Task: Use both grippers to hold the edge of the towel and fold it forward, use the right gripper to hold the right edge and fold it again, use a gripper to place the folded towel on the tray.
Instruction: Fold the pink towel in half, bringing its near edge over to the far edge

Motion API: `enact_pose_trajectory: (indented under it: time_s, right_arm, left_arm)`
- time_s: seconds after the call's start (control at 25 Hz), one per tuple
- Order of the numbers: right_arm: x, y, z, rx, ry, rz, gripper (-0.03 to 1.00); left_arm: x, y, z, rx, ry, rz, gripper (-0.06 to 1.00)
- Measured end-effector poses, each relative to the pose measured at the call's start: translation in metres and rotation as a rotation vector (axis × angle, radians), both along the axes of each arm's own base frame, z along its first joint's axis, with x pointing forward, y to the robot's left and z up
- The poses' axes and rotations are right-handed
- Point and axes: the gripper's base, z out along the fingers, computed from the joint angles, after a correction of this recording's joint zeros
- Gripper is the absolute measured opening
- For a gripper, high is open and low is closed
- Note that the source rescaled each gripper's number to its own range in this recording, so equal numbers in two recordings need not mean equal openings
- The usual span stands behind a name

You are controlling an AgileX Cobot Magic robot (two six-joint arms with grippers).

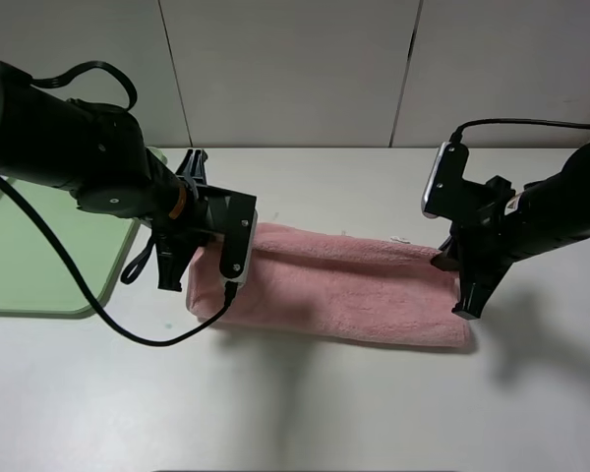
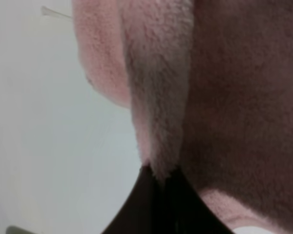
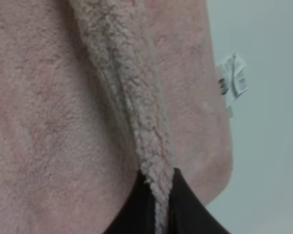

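The pink towel [image 1: 344, 285] lies across the table's middle as a long band, doubled over. My left gripper [image 1: 182, 273] is at its left end, and my right gripper [image 1: 464, 295] is at its right end. In the left wrist view the left gripper [image 2: 158, 197] is shut on the edge of the towel [image 2: 158, 102], which rises as a fluffy ridge from the jaws. The right gripper [image 3: 161, 209] is likewise shut on the hem [image 3: 124, 92] in the right wrist view. A white tag [image 3: 233, 78] sticks out from the towel's side. The light green tray [image 1: 29, 265] sits at the far left.
The white table [image 1: 305, 403] stretches in front of the towel. A pale panelled wall [image 1: 295, 69] stands behind the table. The left arm's black cable [image 1: 98, 315] loops down over the table beside the tray.
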Motion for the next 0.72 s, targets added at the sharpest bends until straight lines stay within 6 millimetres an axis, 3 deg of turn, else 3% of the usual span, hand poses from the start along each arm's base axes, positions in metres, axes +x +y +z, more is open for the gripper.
enact_pose_trajectory:
  time_s: [0.72]
  right_arm:
    - [0.0040,0.0004,0.0013,0.000,-0.042,0.004,0.00]
  left_arm:
    - [0.0090,0.0038,0.0022,-0.072,-0.028,-0.012,0.02]
